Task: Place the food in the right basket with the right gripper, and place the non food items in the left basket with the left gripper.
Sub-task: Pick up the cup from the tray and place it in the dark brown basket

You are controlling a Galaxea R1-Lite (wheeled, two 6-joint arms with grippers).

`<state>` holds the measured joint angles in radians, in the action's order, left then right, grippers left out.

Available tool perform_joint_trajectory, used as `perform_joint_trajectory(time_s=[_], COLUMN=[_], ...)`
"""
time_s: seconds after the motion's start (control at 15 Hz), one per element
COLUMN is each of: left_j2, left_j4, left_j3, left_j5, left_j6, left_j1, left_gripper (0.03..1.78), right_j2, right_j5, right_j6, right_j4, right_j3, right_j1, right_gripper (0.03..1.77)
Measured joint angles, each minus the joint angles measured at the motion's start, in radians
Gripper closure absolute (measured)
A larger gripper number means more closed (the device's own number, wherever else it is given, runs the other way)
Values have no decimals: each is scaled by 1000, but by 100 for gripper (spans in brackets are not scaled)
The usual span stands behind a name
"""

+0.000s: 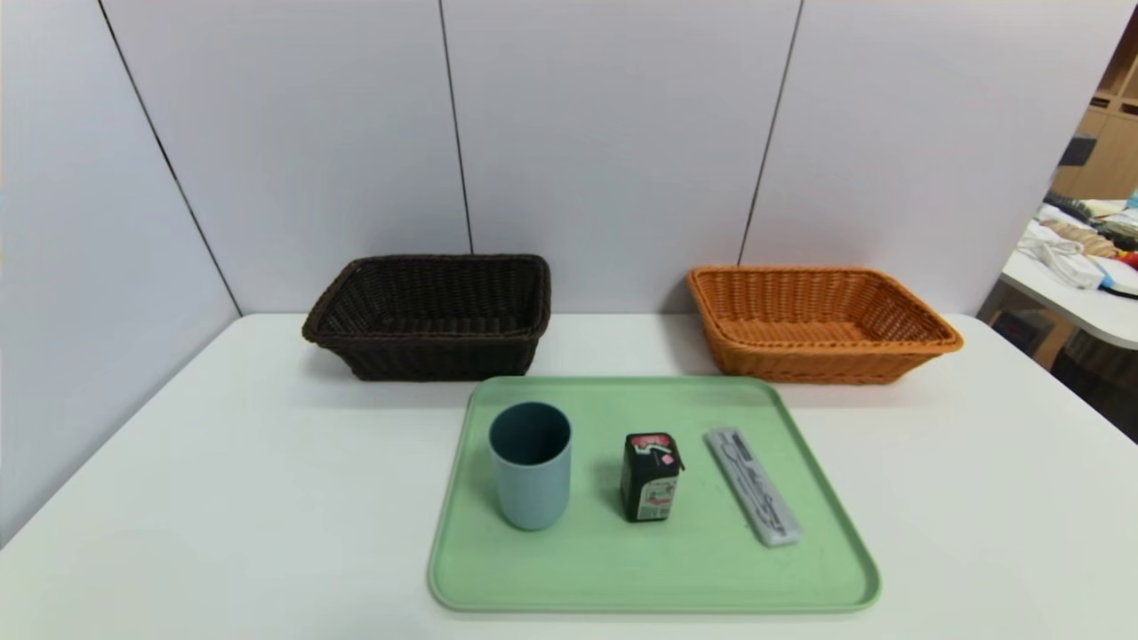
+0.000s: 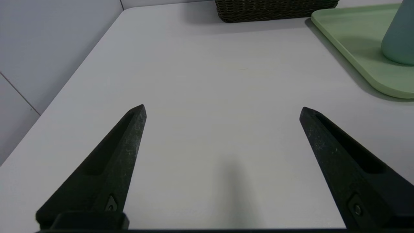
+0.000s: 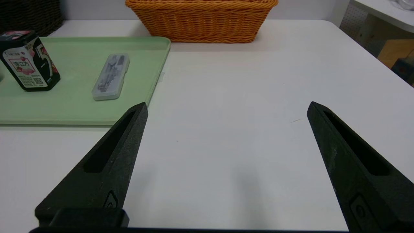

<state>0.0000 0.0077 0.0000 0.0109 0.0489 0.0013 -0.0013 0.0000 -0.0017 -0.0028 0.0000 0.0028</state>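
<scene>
On a green tray [image 1: 622, 578] stand a blue-grey cup [image 1: 531, 476], a small black drink carton [image 1: 651, 477] with a pink top, and a flat grey cutlery packet [image 1: 752, 485]. Behind the tray sit the dark brown left basket [image 1: 431, 316] and the orange right basket [image 1: 813, 324], both empty. Neither arm shows in the head view. My left gripper [image 2: 222, 108] hovers open over bare table, short of the tray [image 2: 355, 42] and cup [image 2: 399, 35]. My right gripper [image 3: 227, 105] is open over bare table beside the tray [image 3: 81, 106], with the carton [image 3: 29, 61] and packet [image 3: 110, 76] off to one side.
The white table [image 1: 222, 498] ends at grey wall panels behind the baskets. Its right edge drops off toward another table with clutter [image 1: 1085, 258]. The dark basket [image 2: 275, 9] and the orange basket [image 3: 200, 21] lie ahead of the wrist cameras.
</scene>
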Motion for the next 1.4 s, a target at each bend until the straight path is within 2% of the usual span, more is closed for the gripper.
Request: perform_joint_trajectory(time_s=[1.07, 1.4], left_j2=[0, 2], left_j4=[-2, 33], left_j3=[0, -67], left_j5=[5, 65], left_j6=[23, 29], left_j1=[0, -1], left_gripper=[12, 12], right_j2=[0, 0], right_j5=[1, 11], right_j6=[-11, -31], right_j4=[9, 97], right_j3=[0, -48], right_j1=[0, 0], right_gripper=[10, 10])
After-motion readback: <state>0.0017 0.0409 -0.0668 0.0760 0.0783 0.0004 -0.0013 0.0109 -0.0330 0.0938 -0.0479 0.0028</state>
